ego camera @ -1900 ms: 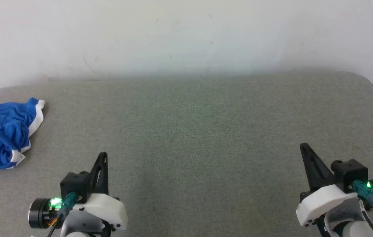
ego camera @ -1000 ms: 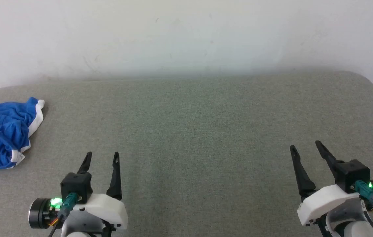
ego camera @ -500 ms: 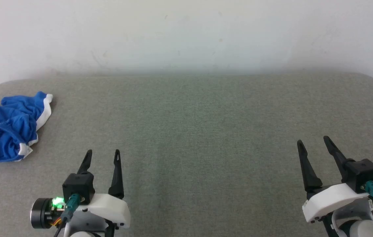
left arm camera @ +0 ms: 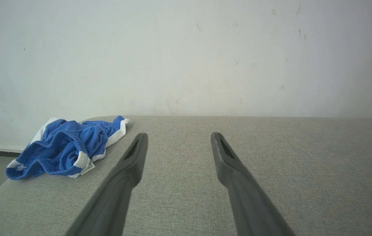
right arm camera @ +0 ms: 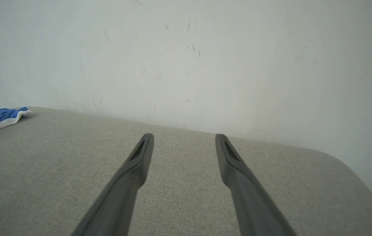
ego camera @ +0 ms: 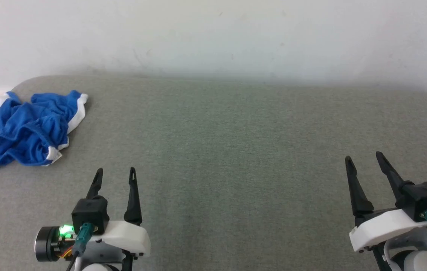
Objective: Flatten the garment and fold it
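The garment (ego camera: 29,128), blue with white trim, lies crumpled at the far left corner of the grey fabric-covered counter (ego camera: 236,143). Its left edge appears to reach the counter's rim. The left gripper (ego camera: 115,171) is at the near left, jaws fully apart and holding nothing, clear of the garment. The right gripper (ego camera: 364,157) is at the near right, jaws likewise spread wide and empty. A white wall (ego camera: 213,34) stands behind the counter's far edge.

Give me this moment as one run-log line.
garment: crumpled royal-blue soft shorts with white trim, far left of grey fabric surface | left gripper: open, empty | right gripper: open, empty | fold: not started
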